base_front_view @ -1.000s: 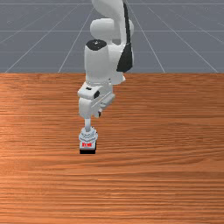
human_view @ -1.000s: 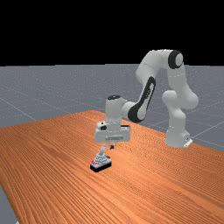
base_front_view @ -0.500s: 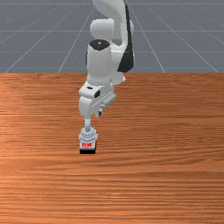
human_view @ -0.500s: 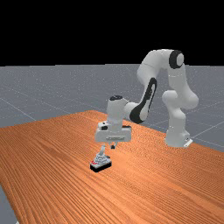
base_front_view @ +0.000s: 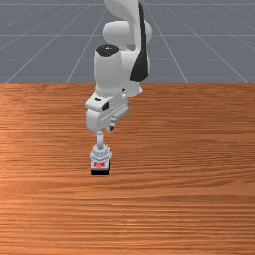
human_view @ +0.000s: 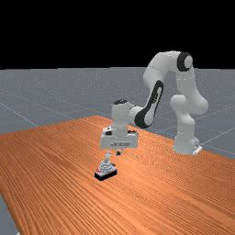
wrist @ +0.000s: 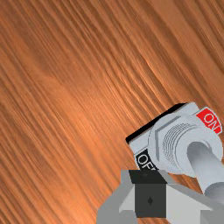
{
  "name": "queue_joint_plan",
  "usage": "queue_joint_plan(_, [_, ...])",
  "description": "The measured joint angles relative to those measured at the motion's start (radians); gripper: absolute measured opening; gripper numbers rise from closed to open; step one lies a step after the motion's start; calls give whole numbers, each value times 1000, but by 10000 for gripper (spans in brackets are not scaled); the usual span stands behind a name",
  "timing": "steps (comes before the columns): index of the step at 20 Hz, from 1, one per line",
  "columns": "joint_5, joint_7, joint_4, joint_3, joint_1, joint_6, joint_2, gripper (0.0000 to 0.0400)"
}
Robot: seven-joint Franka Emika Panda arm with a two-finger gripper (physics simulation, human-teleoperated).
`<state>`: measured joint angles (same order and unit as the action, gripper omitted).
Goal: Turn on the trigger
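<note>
Now lining up above the toggle switch (base_front_view: 100, 156), well in from the counter's (base_front_view: 199, 209) far edge in the front view, tool (wrist: 150, 192) seemingly closed, empty; next, lower beside the lever (base_front_view: 100, 141), push toward ON (wrist: 210, 121).

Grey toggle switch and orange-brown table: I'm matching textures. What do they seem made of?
The grey toggle switch could be metal or plastic: matte, with smooth shading. The orange-brown table looks like satin wood, with streaky grain and a soft sheen.
</note>
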<state>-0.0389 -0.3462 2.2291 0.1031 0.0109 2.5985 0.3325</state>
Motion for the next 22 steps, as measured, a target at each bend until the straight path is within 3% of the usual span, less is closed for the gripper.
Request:
queue_joint_plan(17, [-11, 59, 53, 31, 11, 28, -22, 0])
queue_joint_plan(19, [-13, 20, 18, 23, 22, 15, -1, 0])
queue_joint_plan(20, [-33, -54, 36, -2, 45, 96, 0, 0])
queue_joint_plan(22, [-32, -50, -1, -3, 43, 80, 22, 0])
